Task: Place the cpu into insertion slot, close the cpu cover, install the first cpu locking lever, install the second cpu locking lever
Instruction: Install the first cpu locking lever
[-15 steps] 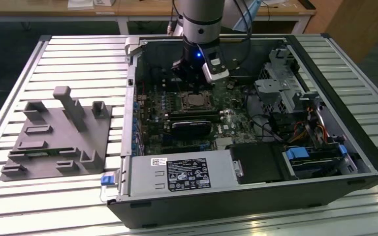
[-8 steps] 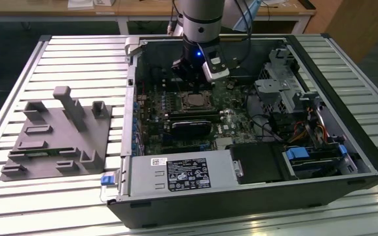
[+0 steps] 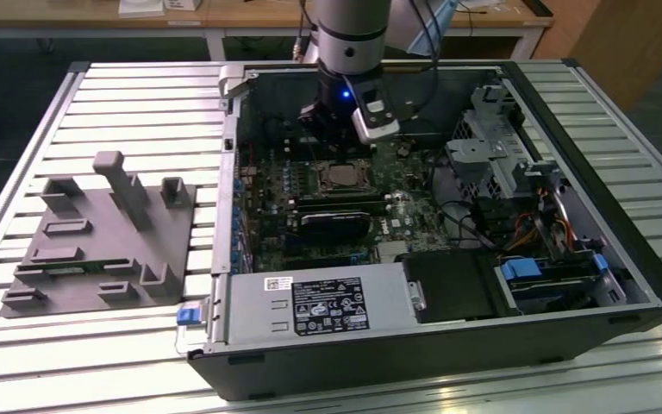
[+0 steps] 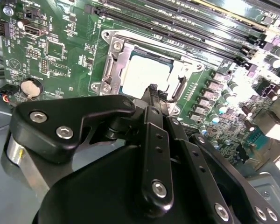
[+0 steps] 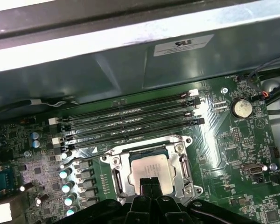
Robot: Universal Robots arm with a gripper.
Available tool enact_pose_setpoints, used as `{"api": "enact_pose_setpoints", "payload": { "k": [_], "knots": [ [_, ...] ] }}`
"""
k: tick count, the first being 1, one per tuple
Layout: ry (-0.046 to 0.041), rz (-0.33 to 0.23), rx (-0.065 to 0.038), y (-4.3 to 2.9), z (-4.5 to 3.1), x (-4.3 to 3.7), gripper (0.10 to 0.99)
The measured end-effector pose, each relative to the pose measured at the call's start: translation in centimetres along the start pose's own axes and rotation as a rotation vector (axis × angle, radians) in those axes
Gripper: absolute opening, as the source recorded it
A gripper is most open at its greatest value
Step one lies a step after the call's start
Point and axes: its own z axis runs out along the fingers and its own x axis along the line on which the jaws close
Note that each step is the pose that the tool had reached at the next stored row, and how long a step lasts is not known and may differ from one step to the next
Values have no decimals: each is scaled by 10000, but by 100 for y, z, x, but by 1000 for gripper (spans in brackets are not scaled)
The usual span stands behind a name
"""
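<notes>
**Gripper closed above the seated cpu**

In the exterior view the arm comes down from the upper middle of the frame into the open computer case [image 3: 423, 358], which lies on the slatted surface [image 3: 135, 95]. The gripper [image 4: 157, 91] hangs just above the insertion slot [image 3: 340, 177], near the centre of the green board. Its fingers [image 5: 144, 186] are pressed together, with a thin seam between them, and nothing is seen in their hold. In both wrist views the tips cover one edge of the socket, so it cannot be told if they touch the metal there.

The cpu [image 5: 148, 167] sits inside the slot and its pale silvery top shows through the window of the cpu cover [image 5: 181, 161]. The cover seems to lie flat around the chip. A thin bent lever [image 4: 178, 88] runs beside the socket; whether it is latched is hard to make out, and part of it is hidden behind the gripper.

The long black memory slots [image 5: 130, 122] lie just beside the socket. A grey fixture [image 3: 101, 233] rests on the surface at the exterior view's left, well apart from the case.
</notes>
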Motion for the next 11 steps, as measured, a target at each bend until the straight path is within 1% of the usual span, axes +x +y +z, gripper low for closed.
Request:
{"api": "enact_pose_setpoints", "payload": {
  "k": [11],
  "knots": [
    [0, 0, 0, -20, -2, 89, 106]
  ]
}}
